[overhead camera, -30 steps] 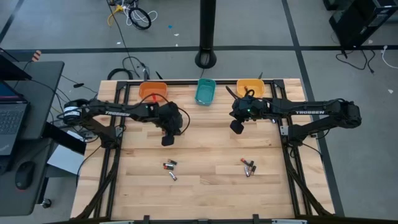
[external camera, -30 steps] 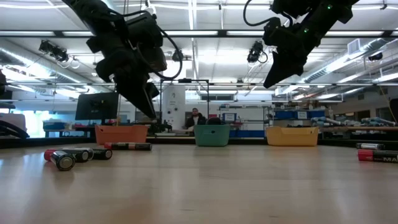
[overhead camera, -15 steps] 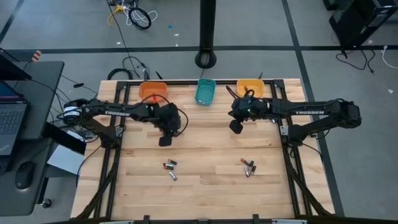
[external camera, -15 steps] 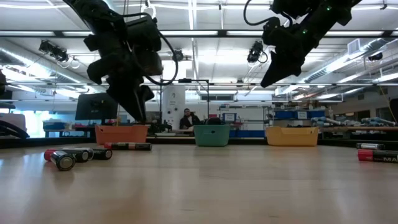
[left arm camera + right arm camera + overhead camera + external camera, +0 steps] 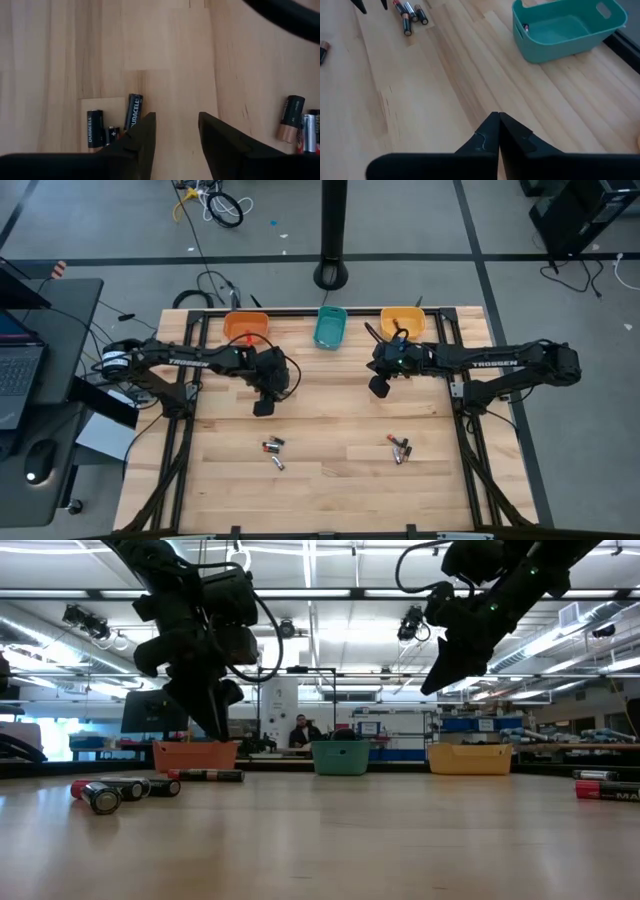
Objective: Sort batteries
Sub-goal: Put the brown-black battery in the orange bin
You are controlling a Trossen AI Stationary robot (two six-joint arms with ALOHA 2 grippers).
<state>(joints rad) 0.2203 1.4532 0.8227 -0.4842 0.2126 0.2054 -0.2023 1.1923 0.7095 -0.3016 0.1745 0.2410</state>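
Lowered since the earlier frame, the left hand (image 5: 175, 132) hangs open above the batteries (image 5: 114, 126); small, rigid, slippery, best pinched mid-body.

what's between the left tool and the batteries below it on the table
Nothing visible. The left tool hangs open above bare wood, and the batteries lie on the open tabletop nearer the front edge, with only bare table between them.
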